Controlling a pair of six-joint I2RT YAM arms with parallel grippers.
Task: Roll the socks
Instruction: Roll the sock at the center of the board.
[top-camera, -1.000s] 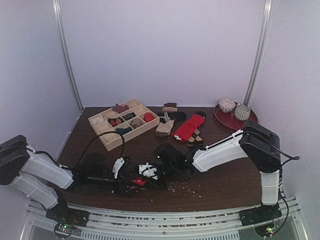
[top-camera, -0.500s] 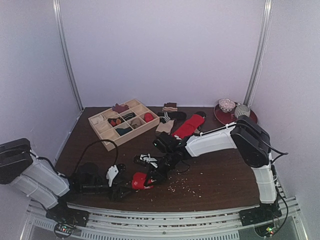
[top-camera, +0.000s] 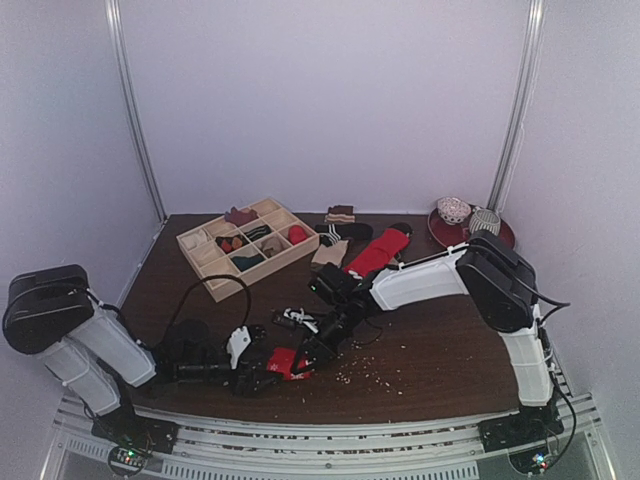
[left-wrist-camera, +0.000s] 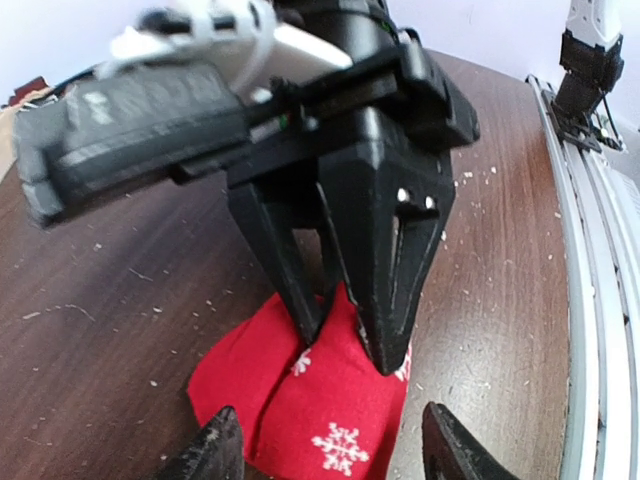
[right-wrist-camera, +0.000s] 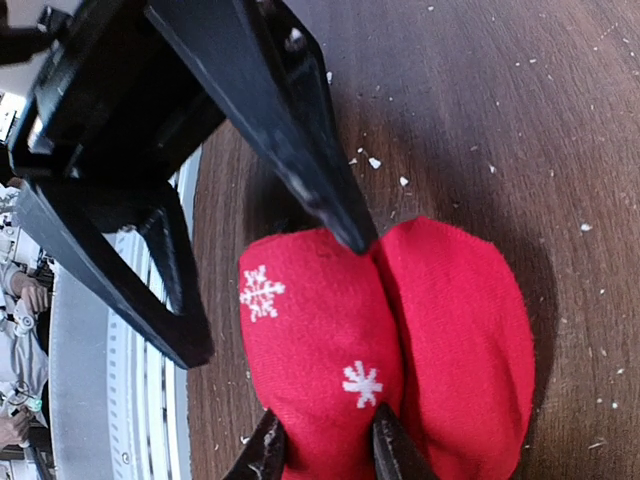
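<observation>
Risk: right hand (right-wrist-camera: 325, 450) pinches only a fold of the bundled red sock (right-wrist-camera: 450, 330), left hand (left-wrist-camera: 328, 452) spread beside it; one slip and the bundle could unroll.

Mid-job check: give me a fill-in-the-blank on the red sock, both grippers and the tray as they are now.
1. The red sock bears white ____ marks.
2. The right gripper is ____ on a fold of the sock.
3. The left gripper straddles the sock, its jaws ____.
4. On the table, the tray sits at the far ____.
Missing words: snowflake; shut; open; left.
</observation>
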